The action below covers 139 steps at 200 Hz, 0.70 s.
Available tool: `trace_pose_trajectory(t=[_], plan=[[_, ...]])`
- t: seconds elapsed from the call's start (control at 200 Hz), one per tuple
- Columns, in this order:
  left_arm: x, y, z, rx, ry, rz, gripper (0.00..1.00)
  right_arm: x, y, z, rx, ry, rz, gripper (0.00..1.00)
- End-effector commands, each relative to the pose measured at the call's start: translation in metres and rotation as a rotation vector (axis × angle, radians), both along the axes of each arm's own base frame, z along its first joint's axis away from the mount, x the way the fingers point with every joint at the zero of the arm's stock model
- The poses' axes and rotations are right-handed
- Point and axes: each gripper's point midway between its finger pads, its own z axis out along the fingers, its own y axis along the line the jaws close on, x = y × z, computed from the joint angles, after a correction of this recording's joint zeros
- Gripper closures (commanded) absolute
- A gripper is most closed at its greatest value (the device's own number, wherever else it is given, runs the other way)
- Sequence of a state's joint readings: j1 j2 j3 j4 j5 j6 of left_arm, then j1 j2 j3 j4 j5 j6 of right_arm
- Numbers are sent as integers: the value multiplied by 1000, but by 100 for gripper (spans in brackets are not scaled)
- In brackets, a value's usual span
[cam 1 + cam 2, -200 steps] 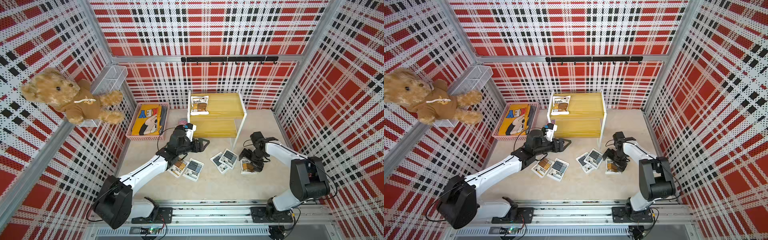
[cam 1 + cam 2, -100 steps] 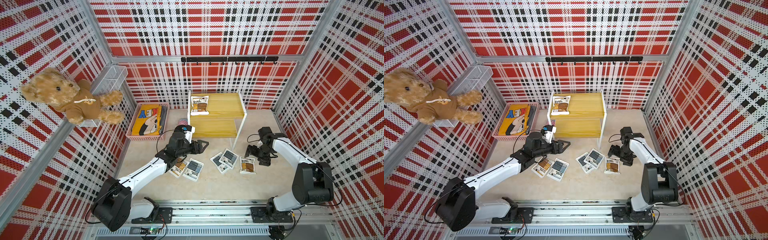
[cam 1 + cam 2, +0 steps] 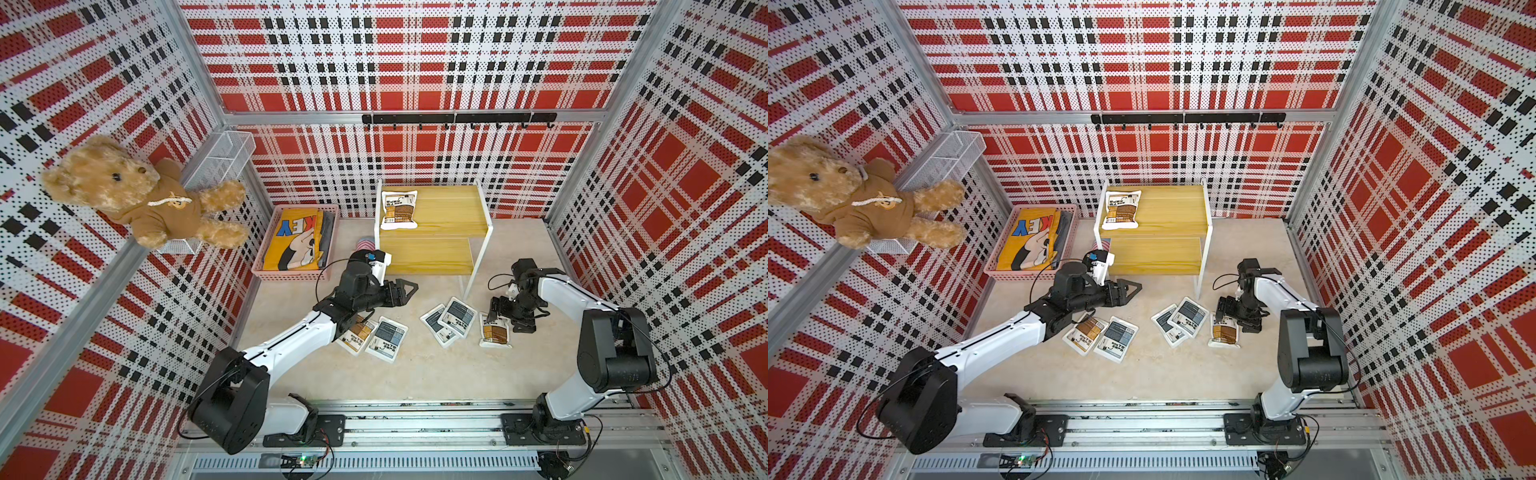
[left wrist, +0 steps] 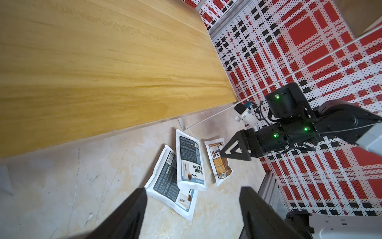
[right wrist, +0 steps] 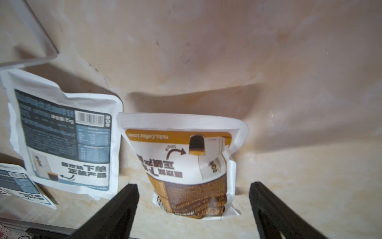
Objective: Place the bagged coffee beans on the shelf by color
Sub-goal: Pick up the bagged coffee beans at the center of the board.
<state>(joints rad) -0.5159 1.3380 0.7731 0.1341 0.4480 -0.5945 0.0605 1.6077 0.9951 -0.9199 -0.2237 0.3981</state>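
Brown-panelled pouch [image 3: 494, 332] lay face-up on the counter [image 3: 415, 382], grey pouches [image 3: 457, 316] just beside, right gripper [image 5: 193, 185] astride it — fingers apart. Its long axis ran front-to-back. Left gripper [image 4: 194, 190] gaped, empty.

One pouch [image 3: 398, 210] on the shelf's [image 3: 451, 208] upper board; five pouches [image 3: 458, 316] on the floor [image 3: 415, 374] before it

Pose: left arm [image 3: 291, 343] stretched forward and low, left end effector [image 3: 408, 287] about level, jaws parted. Meanwhile right arm [image 3: 569, 293] folds inward, right end effector [image 3: 494, 311] tipped down, jaws wide apart.
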Motion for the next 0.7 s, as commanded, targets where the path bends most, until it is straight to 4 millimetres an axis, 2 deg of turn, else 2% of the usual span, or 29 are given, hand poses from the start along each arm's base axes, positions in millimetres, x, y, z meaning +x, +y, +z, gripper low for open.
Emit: trace_pose_trajectory(t=[0.0, 0.105, 0.205, 0.376, 0.536, 0.691], plan=[[-10, -6, 12, -26, -52, -51, 22, -4, 3, 3, 9, -52, -6, 9], [-22, -13, 9, -9, -55, -83, 22, -11, -1, -4, -5, -59, -23, 11], [-25, -13, 10, -12, -66, -77, 22, -14, 3, -8, 12, -60, -32, 14], [-24, -15, 18, -23, -76, -83, 22, -7, 5, -5, 15, -88, -14, 18], [-26, -14, 17, -8, -70, -81, 22, -6, 9, -8, 40, -89, -11, 31], [-27, -10, 20, -1, -79, -73, 22, -8, 11, -6, 59, -118, -34, 39]])
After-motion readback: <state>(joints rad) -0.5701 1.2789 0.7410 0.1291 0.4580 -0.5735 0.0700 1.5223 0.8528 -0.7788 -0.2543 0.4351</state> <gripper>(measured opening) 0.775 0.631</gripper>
